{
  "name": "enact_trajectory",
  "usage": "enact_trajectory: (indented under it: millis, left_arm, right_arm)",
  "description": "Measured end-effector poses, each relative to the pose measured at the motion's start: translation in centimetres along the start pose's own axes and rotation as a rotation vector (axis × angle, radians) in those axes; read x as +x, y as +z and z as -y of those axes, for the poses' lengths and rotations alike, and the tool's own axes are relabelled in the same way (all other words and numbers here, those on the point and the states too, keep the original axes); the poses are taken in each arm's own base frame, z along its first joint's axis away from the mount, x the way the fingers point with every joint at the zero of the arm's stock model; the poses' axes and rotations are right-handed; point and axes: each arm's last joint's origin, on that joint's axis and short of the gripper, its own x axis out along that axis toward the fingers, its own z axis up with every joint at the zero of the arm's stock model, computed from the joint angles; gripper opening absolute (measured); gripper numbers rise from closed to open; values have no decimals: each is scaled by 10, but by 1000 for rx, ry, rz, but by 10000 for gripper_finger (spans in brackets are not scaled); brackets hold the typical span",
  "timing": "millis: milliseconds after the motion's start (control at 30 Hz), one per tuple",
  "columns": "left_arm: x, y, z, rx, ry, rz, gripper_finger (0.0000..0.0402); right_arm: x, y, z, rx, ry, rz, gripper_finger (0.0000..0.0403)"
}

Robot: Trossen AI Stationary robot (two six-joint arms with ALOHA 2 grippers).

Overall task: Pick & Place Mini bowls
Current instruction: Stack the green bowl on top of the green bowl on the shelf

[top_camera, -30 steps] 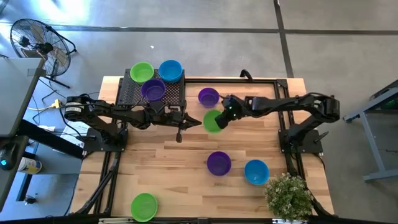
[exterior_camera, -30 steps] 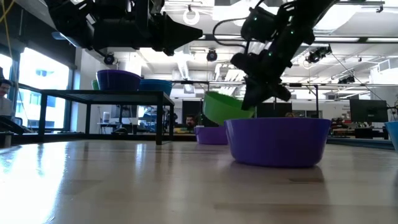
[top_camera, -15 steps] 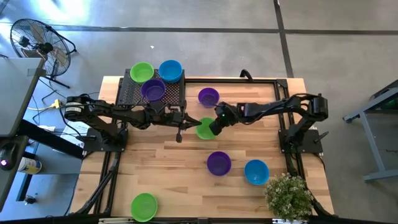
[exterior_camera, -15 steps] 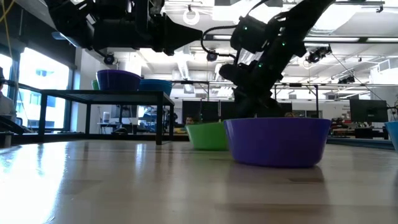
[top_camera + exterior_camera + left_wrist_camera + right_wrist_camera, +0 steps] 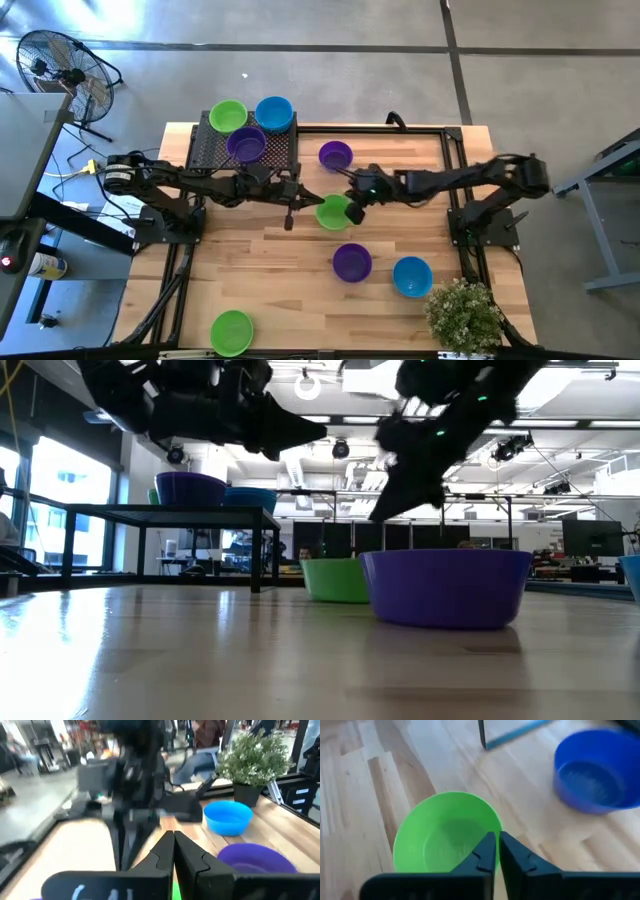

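High view: three mini bowls sit on the black mesh rack (image 5: 250, 150): lime (image 5: 227, 116), blue (image 5: 274, 113), purple (image 5: 246, 145). Loose on the table (image 5: 290, 265): purple bowl (image 5: 335, 156) near the rack, green bowl (image 5: 333, 211) mid-table, another purple (image 5: 352, 262), blue (image 5: 412, 276), lime at the front edge (image 5: 232, 331). Right gripper (image 5: 356, 203) sits at the green bowl's edge; left gripper (image 5: 290, 212) hangs just beside the rack. Judging by this, three placed, five left.

Low view: green bowl (image 5: 336, 578) rests flat on the table, partly behind the near purple one (image 5: 447, 587). Both arms are above it, clear of the bowls.

Left wrist view: left fingers (image 5: 162, 852) pressed together, empty. Blue bowl (image 5: 227, 817) beside the potted plant (image 5: 252, 762).

Right wrist view: right fingers (image 5: 512, 852) closed together, holding nothing; green bowl (image 5: 442, 832) directly beyond them, upright.
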Motion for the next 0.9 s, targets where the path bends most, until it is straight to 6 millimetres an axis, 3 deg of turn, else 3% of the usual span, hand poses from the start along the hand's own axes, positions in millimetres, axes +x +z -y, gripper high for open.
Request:
enact_trajectory:
  millis: [233, 467, 733, 900]
  left_arm:
    - [18, 20, 25, 44, 21, -169, 1]
    - [26, 45, 27, -87, 31, -411, 1]
    - [45, 29, 28, -203, 102, -672, 5]
    - [63, 23, 36, -218, 93, -780, 50]
  right_arm:
    - [-31, -46, 11, -6, 109, 300, 10]
    - [-53, -83, 21, -22, 158, 504, 4]
    - [-61, -96, 25, -96, 145, 619, 3]
    - [-62, -94, 24, -145, 137, 645, 2]
